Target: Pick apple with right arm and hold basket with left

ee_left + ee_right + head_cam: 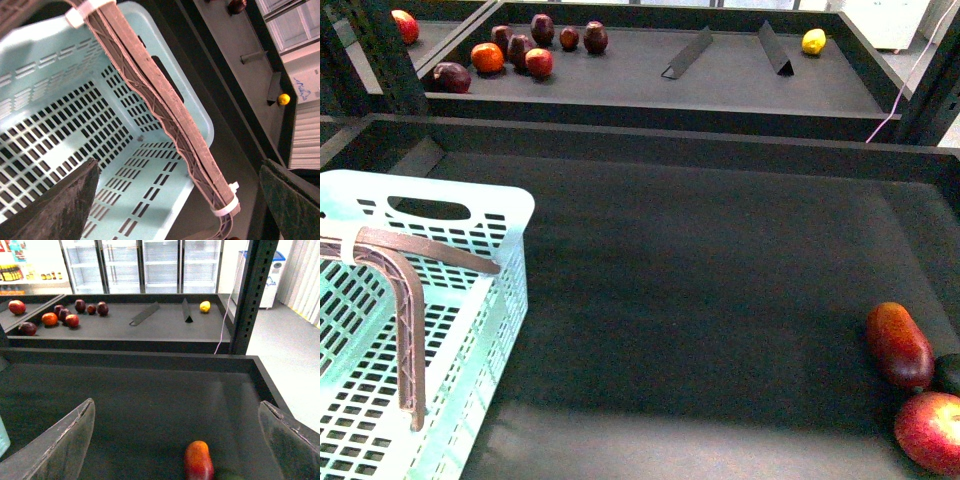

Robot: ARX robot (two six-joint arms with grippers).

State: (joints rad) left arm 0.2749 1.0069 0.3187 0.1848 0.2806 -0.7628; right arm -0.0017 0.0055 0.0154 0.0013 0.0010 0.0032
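Front view has the apple (pixel 932 432) in the lower right corner of the frame, just beside an elongated dark red fruit (pixel 898 345), and the basket (pixel 470 215) at lower left. The left gripper (pixel 177 162) is spread wide above the basket, grasping nothing. The right gripper (pixel 175 402) is likewise spread and empty.

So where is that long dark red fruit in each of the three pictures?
Front view: the long dark red fruit lies at the right edge, beside the apple.
Left wrist view: not in it.
Right wrist view: it lies close to the camera, between the right fingers.
Shared landmark: the yellow fruit on the back shelf, in all three views.
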